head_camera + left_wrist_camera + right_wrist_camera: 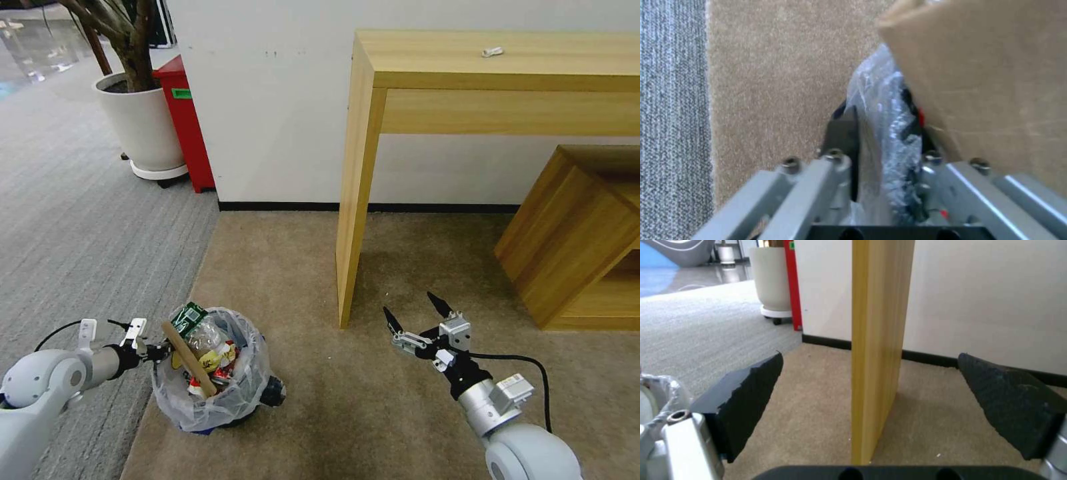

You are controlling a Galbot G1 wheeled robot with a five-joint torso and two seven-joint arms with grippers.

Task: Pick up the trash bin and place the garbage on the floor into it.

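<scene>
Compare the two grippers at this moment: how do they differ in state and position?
The left gripper is shut on the trash bin, its jaws pinching the bagged rim; the right gripper has its jaws spread wide and holds nothing. The left sits at the bin's side by the grey carpet; the right hovers over bare floor near the table leg. The left is low, the right higher.

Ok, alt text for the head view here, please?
Left claw grips the rim of a small round dark trash bin, clear-bag-lined and full of litter, on beige carpet. Right claw hovers open beside a light wooden table's leg.
</scene>
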